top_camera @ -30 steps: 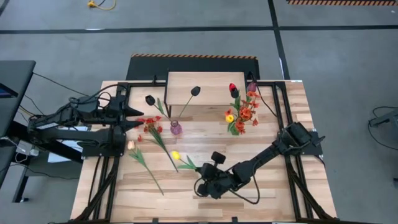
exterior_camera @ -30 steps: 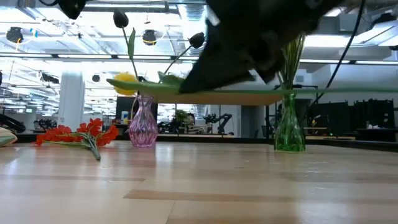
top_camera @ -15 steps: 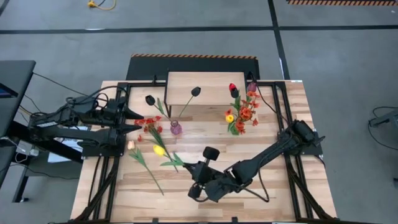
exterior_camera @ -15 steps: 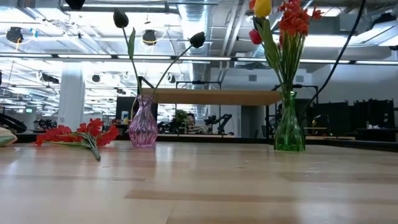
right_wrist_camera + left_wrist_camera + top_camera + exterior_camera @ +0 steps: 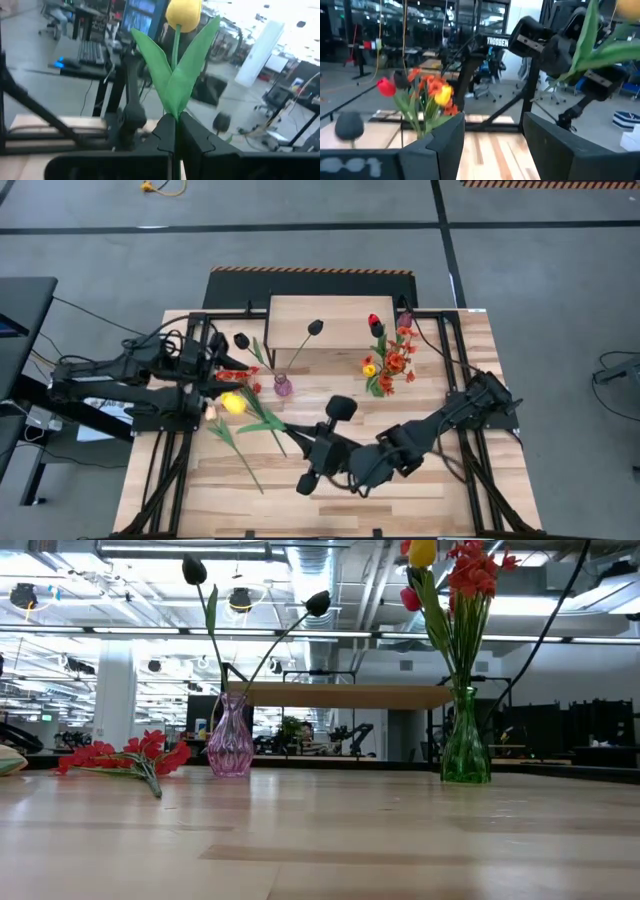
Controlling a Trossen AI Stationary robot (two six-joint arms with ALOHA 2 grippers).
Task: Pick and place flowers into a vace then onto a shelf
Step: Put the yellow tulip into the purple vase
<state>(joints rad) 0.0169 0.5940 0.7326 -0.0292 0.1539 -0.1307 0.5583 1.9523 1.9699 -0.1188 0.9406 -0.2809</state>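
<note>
High view: two vases, one shelf, two arms.

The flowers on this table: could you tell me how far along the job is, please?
Done: the green vase holds a mixed bunch and the pink vase two dark tulips. In hand: the right gripper is shut on a yellow tulip, near the open left gripper. Left: the red spray and pink tulip lie on the table, and both vases stand off the shelf.

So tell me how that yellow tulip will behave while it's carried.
Probably light: the right gripper, shut on its thin stem, holds the yellow tulip out sideways. The long stem may sway, since the head sits far from the grip. The slim stem could slip or twist between the fingers.
</note>
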